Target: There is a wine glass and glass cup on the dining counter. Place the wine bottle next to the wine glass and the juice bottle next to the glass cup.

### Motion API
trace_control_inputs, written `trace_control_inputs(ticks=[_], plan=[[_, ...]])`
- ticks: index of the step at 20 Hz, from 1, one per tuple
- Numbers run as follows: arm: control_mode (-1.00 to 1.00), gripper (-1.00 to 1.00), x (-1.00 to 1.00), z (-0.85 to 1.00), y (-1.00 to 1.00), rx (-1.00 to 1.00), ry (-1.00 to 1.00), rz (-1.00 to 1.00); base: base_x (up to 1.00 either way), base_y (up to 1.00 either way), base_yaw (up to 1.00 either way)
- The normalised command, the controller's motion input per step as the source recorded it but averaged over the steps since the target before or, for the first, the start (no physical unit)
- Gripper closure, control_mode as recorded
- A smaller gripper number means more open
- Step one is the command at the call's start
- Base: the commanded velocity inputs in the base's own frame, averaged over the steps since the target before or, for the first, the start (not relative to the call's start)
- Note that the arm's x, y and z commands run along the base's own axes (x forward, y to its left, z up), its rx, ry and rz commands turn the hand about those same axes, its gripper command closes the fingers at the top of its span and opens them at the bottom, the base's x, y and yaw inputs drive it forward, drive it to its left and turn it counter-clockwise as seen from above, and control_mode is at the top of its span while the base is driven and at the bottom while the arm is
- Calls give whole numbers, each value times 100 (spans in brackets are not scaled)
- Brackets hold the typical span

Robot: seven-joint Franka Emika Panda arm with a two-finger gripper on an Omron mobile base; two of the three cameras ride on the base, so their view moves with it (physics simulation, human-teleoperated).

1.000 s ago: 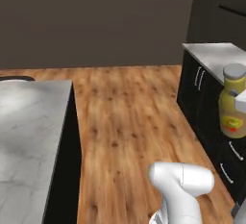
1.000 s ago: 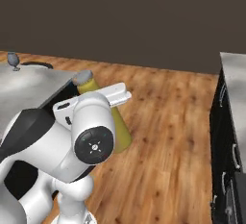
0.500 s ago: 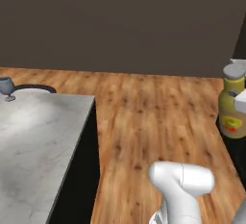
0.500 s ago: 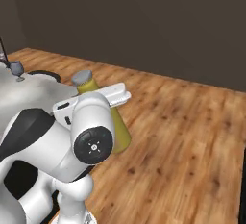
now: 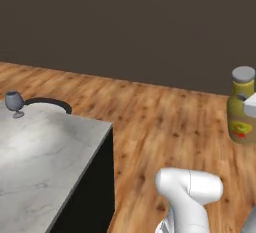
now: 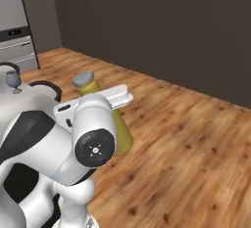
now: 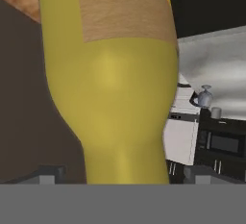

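1. Since the earlier frame my base has swung round: the counter (image 5: 45,157) fills more of the left view, and the wine glass (image 5: 14,103) has come into sight at its far edge.
2. I see the juice bottle (image 7: 115,79) carried upright above the wood floor (image 5: 160,127).
3. My gripper (image 7: 122,174) has both fingers clamped on its sides.

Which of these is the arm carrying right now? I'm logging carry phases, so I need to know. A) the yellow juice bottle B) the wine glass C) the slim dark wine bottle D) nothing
A: the juice bottle sits between the end effector fingertips in the hand view, and in the left base view it hangs above the wood floor, off any counter, while the wine glass stands on the dining counter.
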Motion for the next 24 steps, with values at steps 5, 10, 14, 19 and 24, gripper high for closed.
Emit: trace_control_inputs(ticks=[5, 10, 14, 19, 24], plan=[[100, 100, 0, 0, 0, 0, 0, 0, 100, -49, 40], [100, 100, 0, 0, 0, 0, 0, 0, 100, -48, 41], [100, 100, 0, 0, 0, 0, 0, 0, 100, -45, 43], [100, 100, 0, 0, 0, 0, 0, 0, 100, -41, 45], [100, 100, 0, 0, 0, 0, 0, 0, 100, -36, 46]])
